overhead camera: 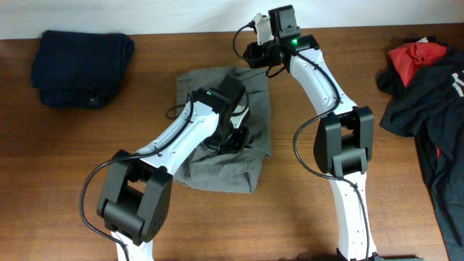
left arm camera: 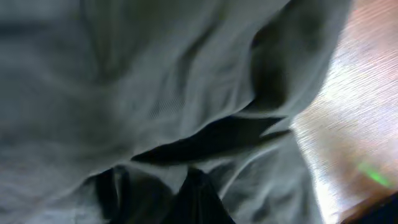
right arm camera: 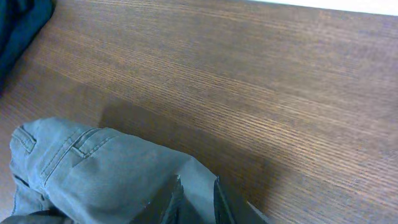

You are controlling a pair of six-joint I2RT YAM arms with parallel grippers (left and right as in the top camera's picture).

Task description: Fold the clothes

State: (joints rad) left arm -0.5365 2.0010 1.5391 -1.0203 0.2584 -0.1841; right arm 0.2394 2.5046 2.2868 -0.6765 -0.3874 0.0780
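Grey trousers (overhead camera: 217,170) lie crumpled in the middle of the table. My left gripper (overhead camera: 230,136) is over the middle of them. In the left wrist view the blurred grey cloth (left arm camera: 155,93) fills the frame and the two dark fingers (left arm camera: 155,199) are shut together. My right gripper (overhead camera: 255,56) is at the trousers' far right corner. In the right wrist view its fingers (right arm camera: 198,199) are closing on a fold of the grey cloth (right arm camera: 93,168), near the waistband and belt loops.
A folded navy garment (overhead camera: 81,58) lies at the far left; it also shows in the right wrist view (right arm camera: 18,25). A heap of red and black clothes (overhead camera: 428,80) lies at the right edge. The wooden table (overhead camera: 65,159) is brown.
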